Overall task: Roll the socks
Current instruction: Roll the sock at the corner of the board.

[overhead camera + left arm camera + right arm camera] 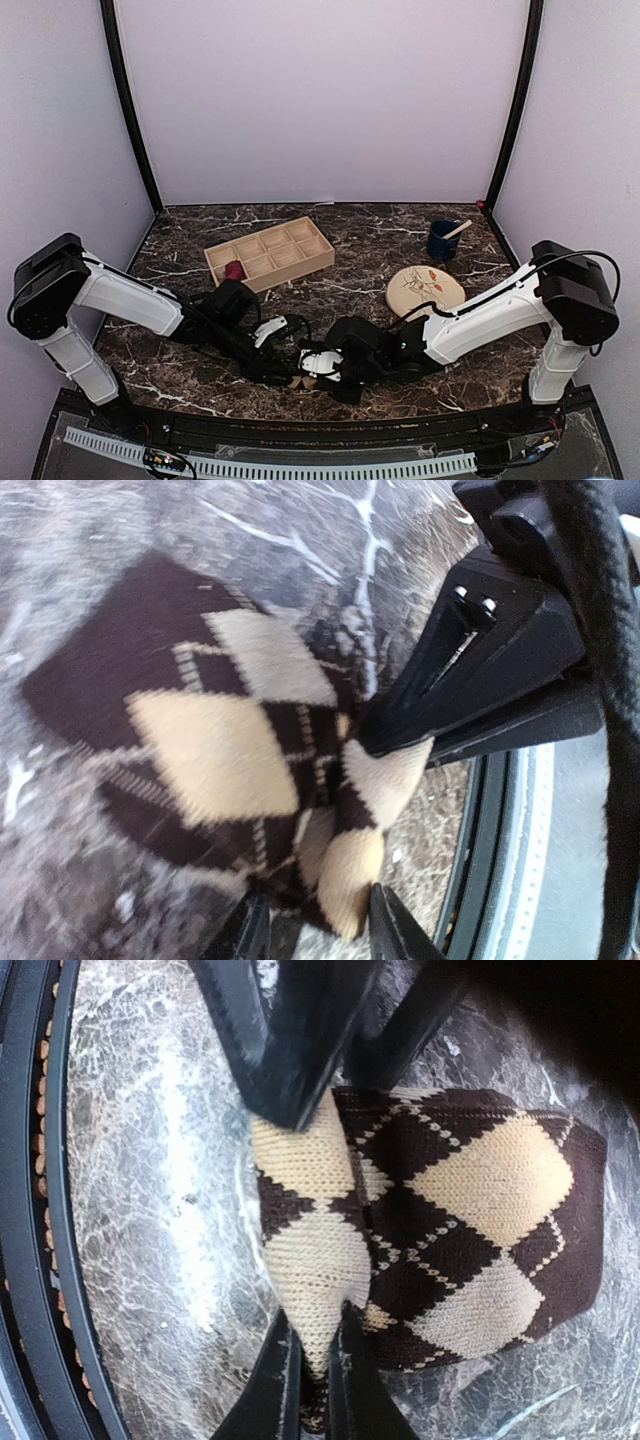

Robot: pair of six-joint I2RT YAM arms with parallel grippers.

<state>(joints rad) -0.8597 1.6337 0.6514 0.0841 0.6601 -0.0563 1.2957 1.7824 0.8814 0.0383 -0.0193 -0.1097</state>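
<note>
1. The argyle sock (470,1220) lies on the marble table (370,225), close to its near edge and at mid-width, between the two grippers.
2. Orientation: one edge of the sock is gathered into a tan ridge that runs parallel to the table's near rim. The flat diamond-patterned body extends from this ridge away from the rim. Gathered like this, the sock is about as wide as it is long, so its long axis cannot be determined.
3. The right gripper (318,1325) is clamped on one end of the ridge. Its fingers are nearly together, and the fabric narrows between them.
4. The left gripper (315,905) is at the other end of the ridge. Its jaws stand apart and the tan end lies between them without being squeezed.
5. View differences: the wrist cameras show the pattern and both grips. The top camera shows only a small tan patch beneath the two grippers.
6. Farther back, to the right: a round plate (400,290) with a painted motif.
7. Farther back, to the left: a wooden compartment tray (290,275). The maroon sock (233,269) sits in the left-end compartment of its near row and is too small to show its shape.
8. Farthest back, to the right: a blue cup (438,245) holding a wooden stick (457,230).
</note>
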